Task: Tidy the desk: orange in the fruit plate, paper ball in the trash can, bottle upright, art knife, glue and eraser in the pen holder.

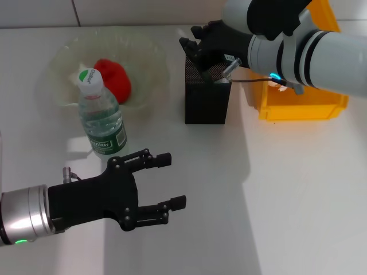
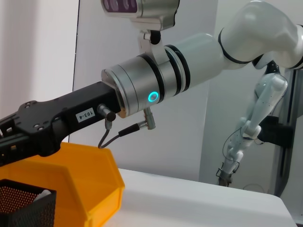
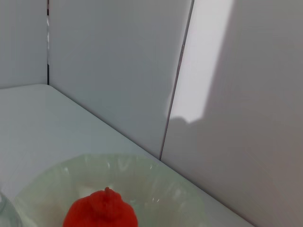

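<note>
Over the pen holder (image 1: 207,94) we see the right gripper (image 1: 198,48), its black fingers reaching down just above the mesh cup's open top; those fingers are nearly closed and just starting to open, and we cannot tell whether they carry anything. Just beside the holder, on its right, sits the trash can (image 1: 298,106) (partly hidden behind the right arm's grey forearm), and the left wrist view shows the same yellow bin (image 2: 90,177) next to the holder (image 2: 23,205) with the right gripper (image 2: 7,142) above them. Near the table's front edge on the left, the left gripper (image 1: 172,180) hovers over bare table (image 1: 241,217) with its two fingers spread wide apart and nothing between them. Close behind it the bottle (image 1: 102,114) stands upright, white cap on top and green label low on its body. Behind the bottle lies the plate (image 1: 143,57), and the orange (image 1: 113,79) rests inside it, toward the middle; the right wrist view also shows the orange (image 3: 100,210) sitting in the plate (image 3: 180,198). Something small and white lies in the dish beside the fruit, though we cannot tell what it is.
</note>
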